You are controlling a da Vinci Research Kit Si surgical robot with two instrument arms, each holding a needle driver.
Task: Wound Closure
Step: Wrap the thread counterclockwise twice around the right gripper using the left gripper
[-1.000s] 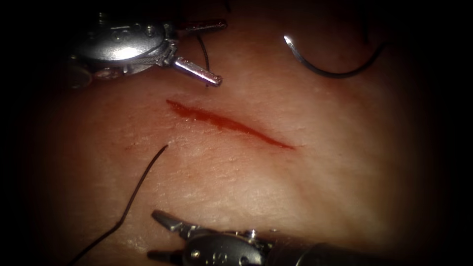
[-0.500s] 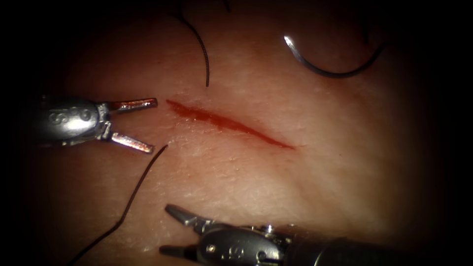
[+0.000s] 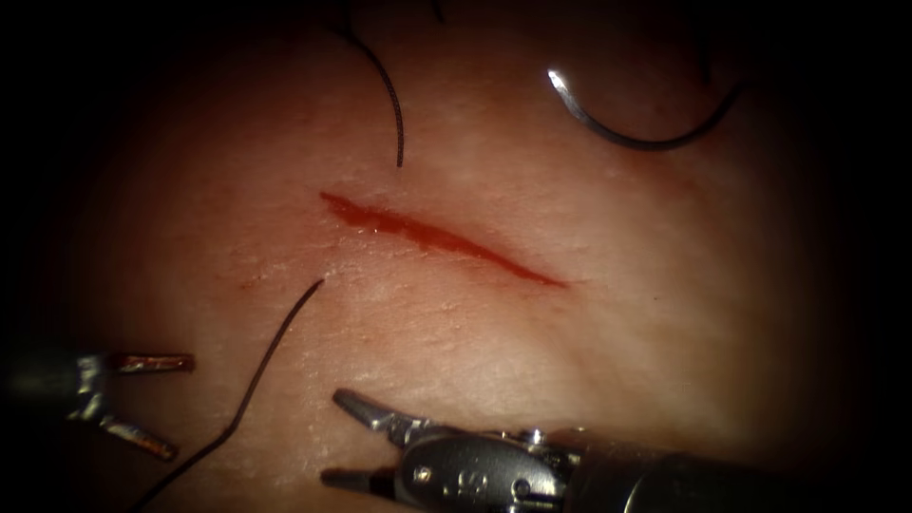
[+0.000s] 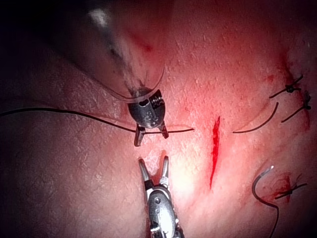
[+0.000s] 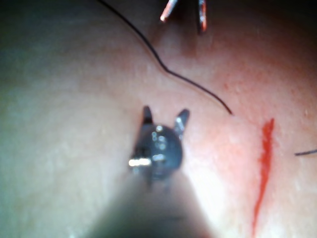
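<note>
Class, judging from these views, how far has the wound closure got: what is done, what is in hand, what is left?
Done: neighbouring wounds have tied stitches, and a thread is passed through both sides of this cut; the red cut in the pale pork tissue lies open, untied. In hand: neither open tool holds anything; the left tool and right tool hover near a loose dark thread. Left: the curved steel needle lies on the tissue right of the cut, ungrasped, and tying the thread's knot remains.
</note>
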